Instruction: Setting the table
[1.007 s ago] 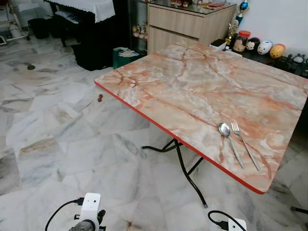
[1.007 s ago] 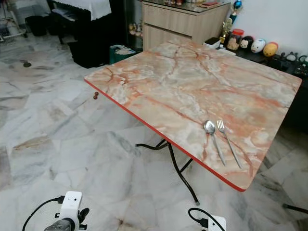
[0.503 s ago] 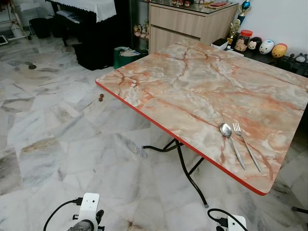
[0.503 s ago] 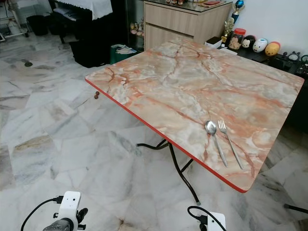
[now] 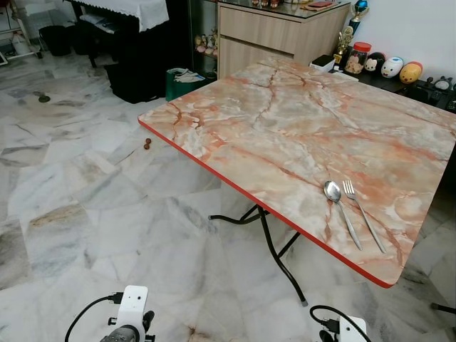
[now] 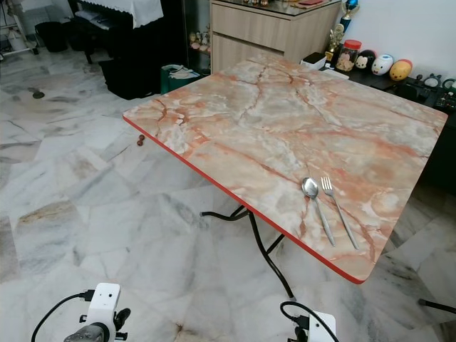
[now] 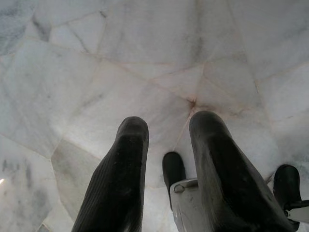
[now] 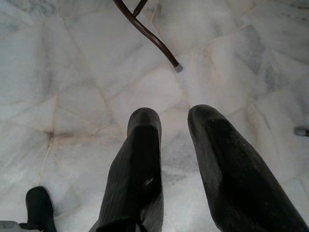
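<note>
No readable writing or brand marks anywhere; the jar (image 5: 354, 60) and round figurines (image 5: 392, 68) on the dark shelf past the table's far side are too small to make out.

Table (image 5: 285, 121): marble-pattern top with a red edge band on black folding legs (image 5: 274, 249), set corner-on to the robot. Spoon (image 5: 339, 210) and fork (image 5: 362, 212) lie side by side, just apart, near the red near edge toward the right corner, handles pointing at that edge. The rest of the top is bare.

Marble floor (image 5: 92, 206) runs wide and open to the left of the table, with a small dark bit (image 5: 148, 144) near the far-left corner. Wooden cabinet (image 5: 278, 32) and dark furniture (image 5: 135, 57) stand beyond.

Left gripper (image 7: 166, 140) hangs over the floor, jaws a narrow gap apart, holding nothing. Right gripper (image 8: 174, 133) the same, over tiles near the table's foot (image 8: 178, 68).
</note>
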Controlling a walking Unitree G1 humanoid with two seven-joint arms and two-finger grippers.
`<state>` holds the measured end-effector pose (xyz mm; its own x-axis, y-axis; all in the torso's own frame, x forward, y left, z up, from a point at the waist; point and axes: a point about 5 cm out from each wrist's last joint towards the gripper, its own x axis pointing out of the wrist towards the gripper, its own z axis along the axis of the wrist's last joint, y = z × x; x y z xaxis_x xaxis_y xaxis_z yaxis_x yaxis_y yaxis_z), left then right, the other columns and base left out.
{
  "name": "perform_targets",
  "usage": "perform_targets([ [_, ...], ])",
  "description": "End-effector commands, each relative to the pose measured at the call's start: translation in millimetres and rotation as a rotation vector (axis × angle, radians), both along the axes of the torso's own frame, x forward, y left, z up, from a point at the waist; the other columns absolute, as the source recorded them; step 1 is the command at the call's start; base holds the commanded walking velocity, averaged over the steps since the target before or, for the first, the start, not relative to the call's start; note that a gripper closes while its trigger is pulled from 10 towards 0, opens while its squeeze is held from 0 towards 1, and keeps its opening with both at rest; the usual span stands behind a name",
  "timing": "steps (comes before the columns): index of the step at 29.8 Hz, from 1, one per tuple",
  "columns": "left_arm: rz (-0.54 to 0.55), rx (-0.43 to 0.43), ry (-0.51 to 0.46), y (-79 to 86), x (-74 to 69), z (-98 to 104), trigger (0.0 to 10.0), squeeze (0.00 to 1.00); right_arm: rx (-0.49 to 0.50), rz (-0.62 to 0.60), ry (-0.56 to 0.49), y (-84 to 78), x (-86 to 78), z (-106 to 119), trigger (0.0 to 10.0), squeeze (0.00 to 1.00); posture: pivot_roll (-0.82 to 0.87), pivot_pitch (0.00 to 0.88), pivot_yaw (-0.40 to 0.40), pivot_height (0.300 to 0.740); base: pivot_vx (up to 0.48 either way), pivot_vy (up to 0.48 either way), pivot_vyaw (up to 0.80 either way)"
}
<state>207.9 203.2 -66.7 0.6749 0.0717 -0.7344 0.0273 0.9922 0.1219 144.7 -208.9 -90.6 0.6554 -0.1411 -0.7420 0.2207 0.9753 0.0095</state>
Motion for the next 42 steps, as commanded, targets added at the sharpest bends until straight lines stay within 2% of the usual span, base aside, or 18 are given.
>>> perform_targets([
  [1, -0.017, 0.007, 0.018, -2.1, -1.6, -1.7, 10.0, 0.00, -0.014, -0.023, -0.024, -2.3, 2.5, 2.1, 10.0, 0.00, 0.01, 0.000, -0.050, 0.740, 0.000, 0.000, 0.00],
  [5, -0.020, 0.008, 0.020, -2.1, -2.4, -2.1, 10.0, 0.00, -0.053, -0.004, -0.044, -3.4, 4.0, 4.1, 10.0, 0.00, 0.01, 0.000, -0.049, 0.740, 0.000, 0.000, 0.00],
  [36, -0.034, 0.010, 0.019, -2.7, -1.5, -1.8, 10.0, 0.00, -0.070, -0.021, -0.072, -3.5, 4.4, 5.7, 10.0, 0.00, 0.00, 0.000, -0.049, 0.740, 0.000, 0.000, 0.00],
  [42, -0.028, 0.011, 0.028, -2.2, -4.2, -3.3, 10.0, 0.00, -0.077, -0.013, -0.044, -4.2, 3.3, 4.2, 10.0, 0.00, 0.00, 0.000, -0.052, 0.740, 0.000, 0.000, 0.00],
])
